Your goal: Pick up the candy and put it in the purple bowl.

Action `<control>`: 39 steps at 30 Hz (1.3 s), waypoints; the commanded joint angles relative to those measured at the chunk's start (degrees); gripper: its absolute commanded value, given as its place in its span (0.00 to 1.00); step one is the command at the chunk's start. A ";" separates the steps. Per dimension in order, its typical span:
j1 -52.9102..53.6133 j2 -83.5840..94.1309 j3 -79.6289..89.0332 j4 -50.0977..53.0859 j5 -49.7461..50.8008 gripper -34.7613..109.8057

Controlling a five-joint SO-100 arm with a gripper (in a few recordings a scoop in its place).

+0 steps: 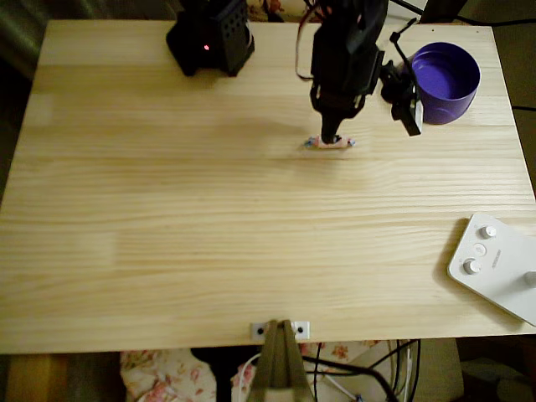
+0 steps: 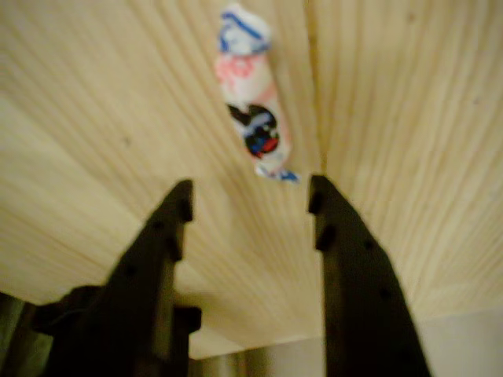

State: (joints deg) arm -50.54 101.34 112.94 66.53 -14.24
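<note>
Gripper [image 2: 250, 206] spread, poised just short of the candy [image 2: 253, 102] at frame top, lined up to straddle it; purple bowl [image 1: 446, 81] upper right.

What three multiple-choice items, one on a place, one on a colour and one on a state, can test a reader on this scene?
1. Where does the candy lie?
A. in the bowl
B. on the bare table
C. on the white device

2. What colour is the bowl?
A. purple
B. green
C. red

3. How does the gripper stand?
A. shut on the candy
B. open, the candy ahead of its tips
C. open over the bowl

Key: 1 B, wood grain surrounds the candy in the wrist view. 2 A, the overhead view shows purple. 3 B, the fingers stand apart short of the candy.
</note>
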 commanded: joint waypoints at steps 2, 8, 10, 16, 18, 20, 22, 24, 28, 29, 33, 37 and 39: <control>-0.70 0.79 -0.44 -1.23 -0.70 0.38; -0.09 -0.79 -0.70 -2.81 -0.79 0.38; 0.70 -0.79 -0.35 -3.52 -1.32 0.38; 2.90 -1.49 1.32 -5.27 -3.43 0.38; 3.25 -1.85 1.32 -5.36 -3.87 0.38; 3.43 -1.93 1.49 -5.62 -4.04 0.38; 3.34 -2.02 1.49 -5.62 -3.96 0.38; 3.08 -2.11 1.49 -5.71 -3.52 0.38; 2.20 -2.72 1.41 -5.89 -2.90 0.38; 1.85 -2.81 1.49 -5.89 -2.64 0.38; 0.79 -3.08 2.55 -6.68 -1.67 0.38; 0.70 -3.78 3.16 -7.65 -1.49 0.38; 0.62 -3.96 3.16 -8.00 -1.49 0.38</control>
State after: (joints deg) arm -48.60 95.89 116.72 58.80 -15.21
